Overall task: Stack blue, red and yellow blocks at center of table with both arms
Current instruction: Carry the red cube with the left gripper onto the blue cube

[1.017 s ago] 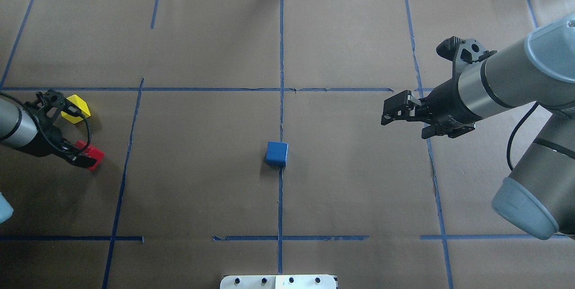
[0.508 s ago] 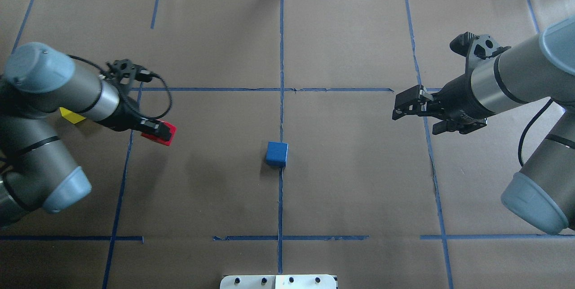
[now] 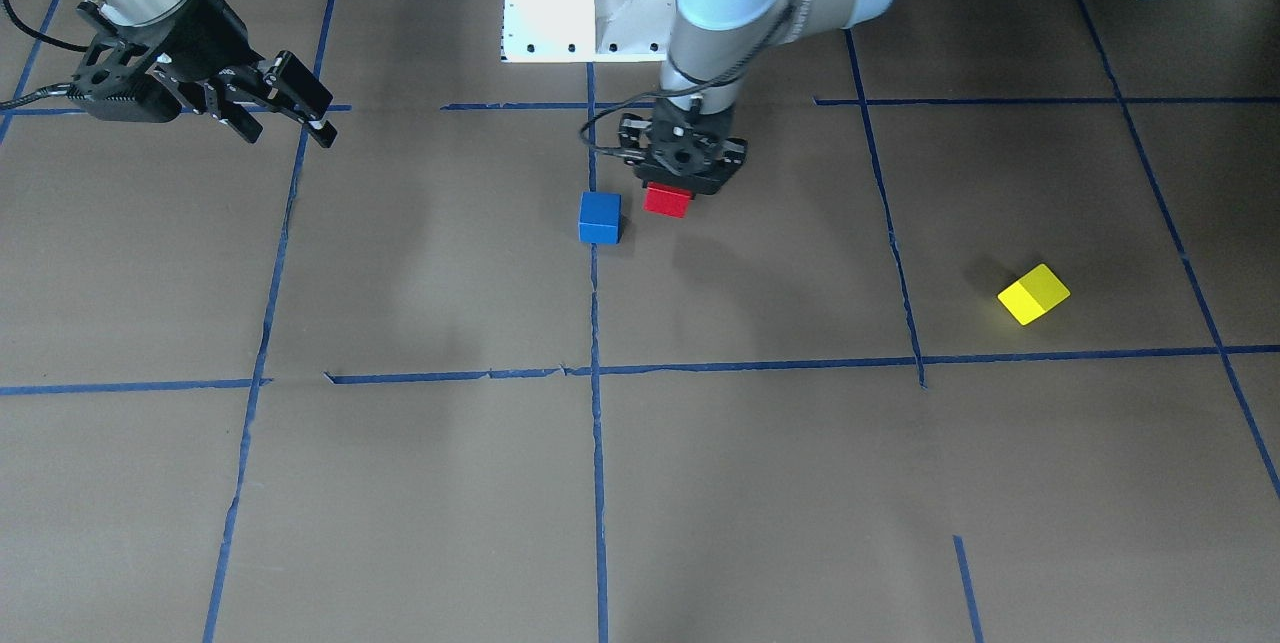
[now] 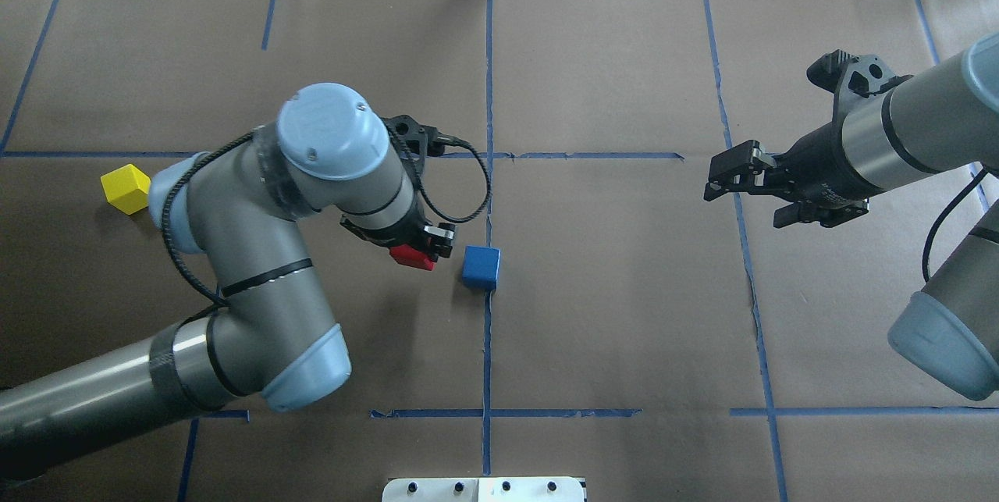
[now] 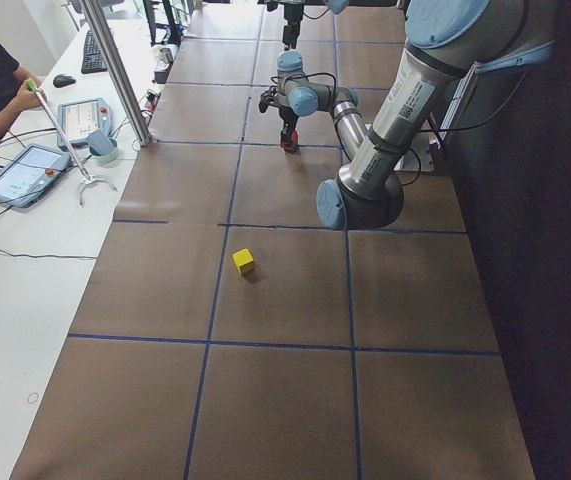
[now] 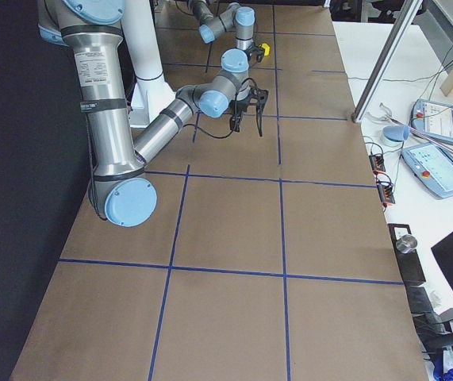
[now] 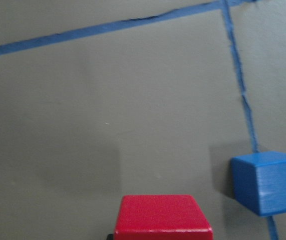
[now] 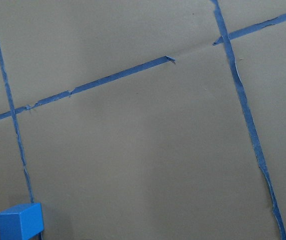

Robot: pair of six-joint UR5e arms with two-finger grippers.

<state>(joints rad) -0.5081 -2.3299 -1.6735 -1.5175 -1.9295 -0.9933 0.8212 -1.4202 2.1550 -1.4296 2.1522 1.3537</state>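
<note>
The brown paper-covered worktop [image 4: 624, 291], marked into squares by blue tape lines [image 4: 488, 96], fills my overhead feed. The left arm [image 4: 257, 252] is folded in over the middle of it, and the right arm [image 4: 897, 135] reaches in from the far side at its own edge.

The left fingers [image 4: 428, 239] point down and are clamped on the red cuboid block [image 4: 411, 257], gripping it by its upper part so that its lower part shows below the tips. From across the table I see the same block [image 3: 667, 200] sticking out under those fingers [image 3: 700, 178]. It hangs just beside the blue cube block [image 4: 480, 266], on the left arm's side, with a narrow gap between the two; it is not above the blue one. I cannot tell how high it sits off the paper.

The blue block stands on the centre tape line. The right fingers [image 4: 734, 169] are spread wide and hold nothing, well away from the centre.

The yellow cube block [image 4: 125, 188] sits alone out on the left side, well apart from both sets of fingers.
</note>
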